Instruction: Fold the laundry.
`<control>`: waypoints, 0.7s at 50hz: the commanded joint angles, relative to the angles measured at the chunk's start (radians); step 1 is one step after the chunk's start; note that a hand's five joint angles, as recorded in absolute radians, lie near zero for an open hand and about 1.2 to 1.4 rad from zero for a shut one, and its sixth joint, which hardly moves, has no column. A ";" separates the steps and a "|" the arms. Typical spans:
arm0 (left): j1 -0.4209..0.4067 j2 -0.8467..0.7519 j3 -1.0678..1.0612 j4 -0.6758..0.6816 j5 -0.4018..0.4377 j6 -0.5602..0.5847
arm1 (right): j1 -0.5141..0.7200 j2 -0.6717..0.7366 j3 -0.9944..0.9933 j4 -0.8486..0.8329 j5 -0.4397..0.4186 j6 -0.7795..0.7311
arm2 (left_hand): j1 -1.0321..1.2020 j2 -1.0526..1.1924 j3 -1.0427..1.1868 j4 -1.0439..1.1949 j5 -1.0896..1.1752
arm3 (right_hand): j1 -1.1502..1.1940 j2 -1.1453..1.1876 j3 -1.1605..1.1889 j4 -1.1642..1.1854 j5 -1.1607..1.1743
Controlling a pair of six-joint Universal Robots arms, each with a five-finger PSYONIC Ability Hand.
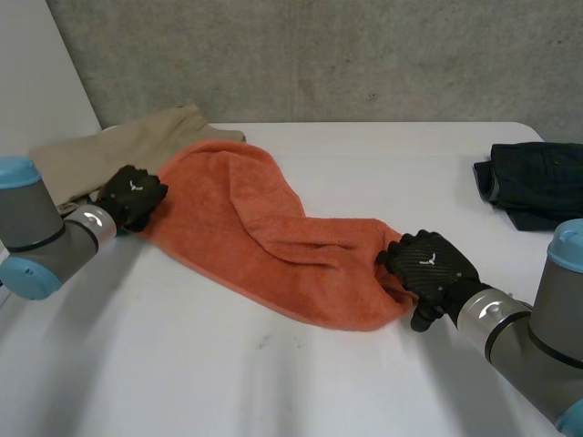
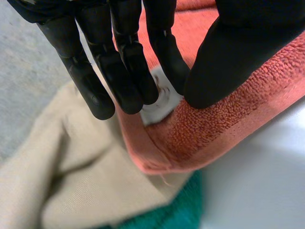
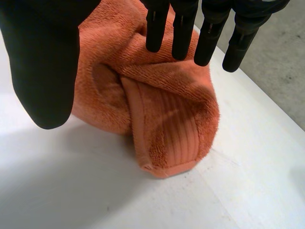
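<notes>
Bunched in a long diagonal band across the white table (image 1: 273, 382), the plush orange towel (image 1: 273, 228) has its left corner, overlapping a smooth beige garment (image 1: 91, 155), pinched between thumb and fingers of the left hand (image 1: 134, 196), its ribbed right end beneath the straight, spread fingers of the right hand (image 1: 430, 266), a dark folded garment (image 1: 537, 182) well apart beyond

The head camera looks down on the desk (image 1: 273, 382) from behind; both wrist cameras sit close over opposite ends of the orange towel (image 1: 273, 228).
</notes>
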 commanded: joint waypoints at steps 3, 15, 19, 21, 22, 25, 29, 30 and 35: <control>-0.029 0.138 -0.085 0.004 -0.016 -0.068 | 0.012 0.090 -0.057 -0.006 0.025 0.019 | 0.241 0.202 0.208 0.200 0.242 | 0.071 0.094 0.076 0.075 0.068; -0.030 0.360 -0.241 -0.055 -0.017 -0.177 | 0.032 0.144 -0.143 -0.014 0.043 0.019 | 0.241 0.202 0.208 0.200 0.242 | 1.019 1.042 1.024 1.023 1.016; -0.035 0.499 -0.313 -0.056 -0.017 -0.243 | 0.024 0.120 -0.154 -0.011 0.074 0.019 | 0.241 0.202 0.208 0.200 0.242 | 1.019 1.042 1.024 1.023 1.016; -0.040 0.585 -0.342 -0.056 -0.017 -0.277 | 0.014 0.040 -0.172 -0.001 0.084 0.014 | 0.241 0.202 0.208 0.200 0.242 | 1.019 1.042 1.024 1.023 1.016; -0.043 0.614 -0.351 -0.058 -0.019 -0.289 | 0.006 -0.006 -0.180 0.005 0.086 0.016 | 0.241 0.202 0.208 0.200 0.242 | 1.019 1.042 1.024 1.023 1.016; -0.055 0.723 -0.373 -0.075 -0.029 -0.348 | -0.035 -0.127 -0.214 0.051 0.083 0.009 | 0.241 0.202 0.208 0.200 0.242 | 1.019 1.042 1.024 1.023 1.016; -0.064 0.848 -0.382 -0.121 -0.051 -0.423 | -0.072 -0.187 -0.339 0.144 0.078 0.012 | 0.241 0.202 0.208 0.200 0.242 | 1.019 1.042 1.024 1.023 1.016; -0.066 0.868 -0.384 -0.130 -0.055 -0.440 | -0.075 -0.187 -0.356 0.155 0.077 0.012 | 0.241 0.202 0.208 0.200 0.242 | 1.019 1.042 1.024 1.023 1.016; -0.069 0.943 -0.408 -0.180 -0.058 -0.524 | -0.086 -0.192 -0.549 0.287 0.060 0.014 | 0.241 0.202 0.208 0.200 0.242 | 1.019 1.042 1.024 1.023 1.016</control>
